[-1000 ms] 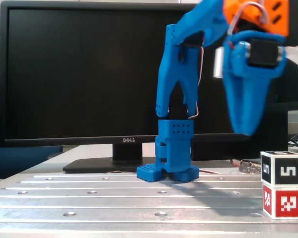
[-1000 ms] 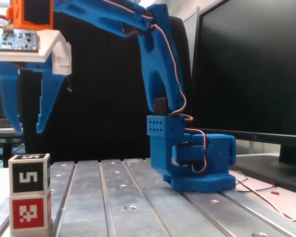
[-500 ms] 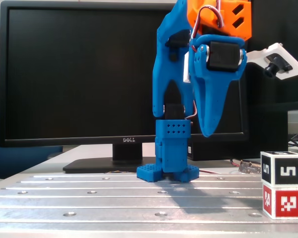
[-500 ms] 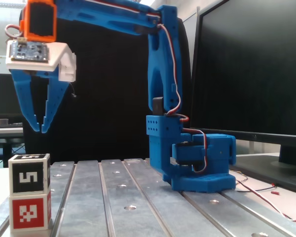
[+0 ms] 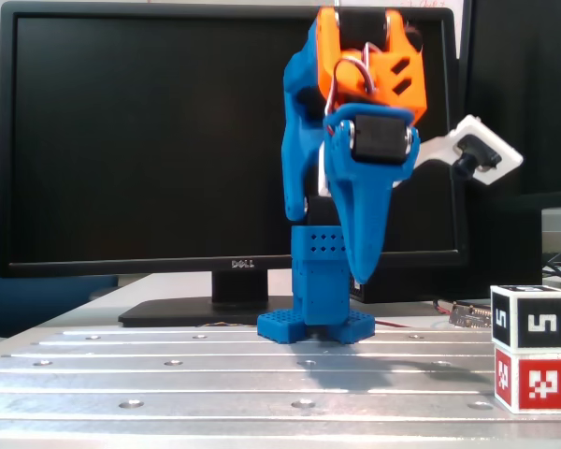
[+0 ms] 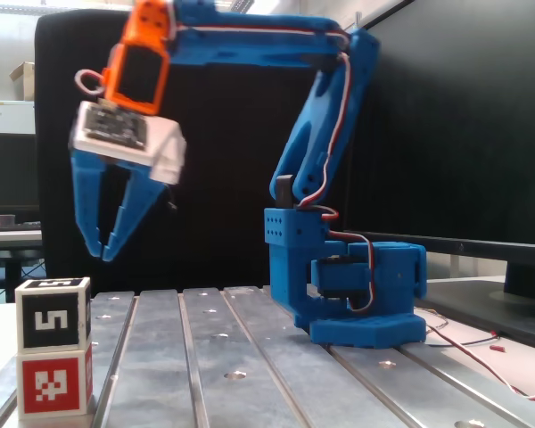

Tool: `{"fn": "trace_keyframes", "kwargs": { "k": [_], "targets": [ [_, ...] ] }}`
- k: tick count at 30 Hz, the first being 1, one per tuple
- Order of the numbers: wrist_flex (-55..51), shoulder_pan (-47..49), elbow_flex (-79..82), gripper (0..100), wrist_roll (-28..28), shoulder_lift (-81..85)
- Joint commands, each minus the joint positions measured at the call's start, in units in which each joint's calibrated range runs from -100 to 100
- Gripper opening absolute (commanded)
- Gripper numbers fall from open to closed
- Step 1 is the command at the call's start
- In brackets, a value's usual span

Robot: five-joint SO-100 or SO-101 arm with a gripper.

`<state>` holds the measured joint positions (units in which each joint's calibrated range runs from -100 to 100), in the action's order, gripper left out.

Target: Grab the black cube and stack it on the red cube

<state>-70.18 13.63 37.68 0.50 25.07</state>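
In a fixed view facing a Dell monitor (image 5: 150,140), the black cube (image 5: 531,318) sits squarely on top of the red cube (image 5: 533,380) at the lower right of the frame, the pair resting on the slotted metal table (image 5: 215,374). The blue arm (image 5: 323,234) rises from its base at centre, and the gripper (image 5: 363,277) hangs in mid-frame, tips pointing down, well apart from the stack and above the table; seen edge-on here, its jaws cannot be told apart. In another fixed view, taken from the side, the stack stands at the lower left, black cube (image 6: 53,313) over red cube (image 6: 53,382), on the table (image 6: 250,357). The gripper (image 6: 105,251) hangs in the upper left of the frame, above and slightly right of the stack, touching nothing; its two blue fingers (image 6: 87,201) spread at the top and almost meet at the tips, empty, with nothing between them. The arm's base (image 6: 348,285) stands right of centre.
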Motion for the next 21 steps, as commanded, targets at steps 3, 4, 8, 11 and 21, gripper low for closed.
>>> {"fn": "trace_keyframes", "kwargs": {
  "k": [3, 4, 8, 11, 21],
  "targets": [
    [5.75, -3.85, 10.40, 1, 0.08, 11.85],
    [5.92, -4.44, 12.12, 1, 0.08, 13.27],
    [7.88, -6.14, 18.09, 1, 0.08, 18.12],
    [9.25, -7.32, 21.61, 1, 0.08, 21.63],
    [12.76, -9.75, 34.73, 1, 0.08, 36.08]
  ]
}}
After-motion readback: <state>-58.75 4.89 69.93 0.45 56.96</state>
